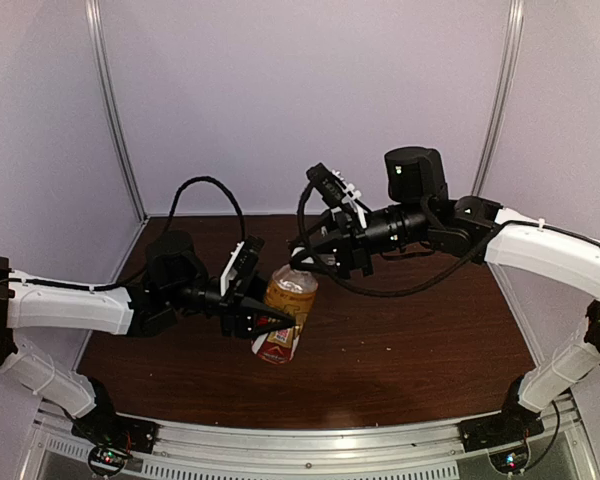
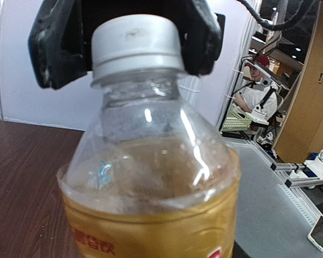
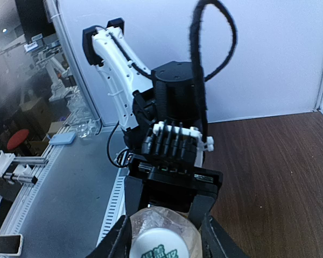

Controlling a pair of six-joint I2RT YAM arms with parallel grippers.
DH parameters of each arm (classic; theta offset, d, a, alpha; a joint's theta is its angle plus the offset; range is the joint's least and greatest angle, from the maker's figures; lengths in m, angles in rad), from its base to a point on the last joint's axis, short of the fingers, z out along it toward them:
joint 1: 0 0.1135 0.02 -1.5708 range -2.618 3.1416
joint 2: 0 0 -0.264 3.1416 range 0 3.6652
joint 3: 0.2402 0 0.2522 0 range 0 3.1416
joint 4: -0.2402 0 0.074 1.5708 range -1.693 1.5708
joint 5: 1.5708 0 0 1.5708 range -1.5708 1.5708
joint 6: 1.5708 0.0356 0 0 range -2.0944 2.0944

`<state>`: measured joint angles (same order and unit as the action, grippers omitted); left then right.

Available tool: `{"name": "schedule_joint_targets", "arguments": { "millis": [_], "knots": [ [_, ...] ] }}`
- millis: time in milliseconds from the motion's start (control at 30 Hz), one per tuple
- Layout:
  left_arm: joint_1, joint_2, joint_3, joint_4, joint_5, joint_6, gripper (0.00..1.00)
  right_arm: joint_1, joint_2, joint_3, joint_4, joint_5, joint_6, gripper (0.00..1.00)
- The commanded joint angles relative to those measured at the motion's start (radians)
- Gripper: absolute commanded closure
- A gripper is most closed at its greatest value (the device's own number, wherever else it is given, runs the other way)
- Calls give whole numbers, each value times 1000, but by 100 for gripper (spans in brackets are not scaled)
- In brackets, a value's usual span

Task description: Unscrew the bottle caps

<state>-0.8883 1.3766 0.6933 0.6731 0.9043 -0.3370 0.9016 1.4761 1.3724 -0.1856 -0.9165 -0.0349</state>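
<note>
The amber-brown bottle (image 1: 283,310) with a red-white label hangs tilted above the table. My left gripper (image 1: 278,322) is shut on its body. In the left wrist view the bottle (image 2: 151,177) fills the frame and hides my left fingers. Its white cap (image 2: 135,45) sits on the neck between my right gripper's black fingers (image 2: 56,48), which stand loose on both sides. My right gripper (image 1: 302,262) is opening round the cap. From the right wrist the cap (image 3: 160,244) shows green print, with my right gripper (image 3: 162,242) round it. The clear bottle and its cap are out of view.
The dark wooden table (image 1: 410,340) lies under both arms. White walls close the back and sides. A metal rail (image 1: 310,440) runs along the near edge. A black cable (image 1: 205,190) loops above the left arm.
</note>
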Motion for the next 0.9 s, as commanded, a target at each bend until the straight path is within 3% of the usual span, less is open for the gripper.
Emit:
{"name": "schedule_joint_targets", "arguments": {
  "millis": [0,167,300,433,700,867],
  "knots": [
    [14,-93,44,-115,-103,127,71,-28,-64,47,-49,205,112,49],
    [14,-119,70,-278,-249,215,70,-24,-81,55,-7,348,272,15],
    [12,-123,81,-310,-330,225,71,2,-72,67,5,453,349,5],
    [11,-117,106,-341,-404,213,71,37,-47,77,9,553,389,8],
    [4,-124,117,-345,-465,201,72,63,12,90,-12,601,392,14],
    [3,-133,108,-345,-475,199,72,62,16,72,18,582,392,36]
  ]
}}
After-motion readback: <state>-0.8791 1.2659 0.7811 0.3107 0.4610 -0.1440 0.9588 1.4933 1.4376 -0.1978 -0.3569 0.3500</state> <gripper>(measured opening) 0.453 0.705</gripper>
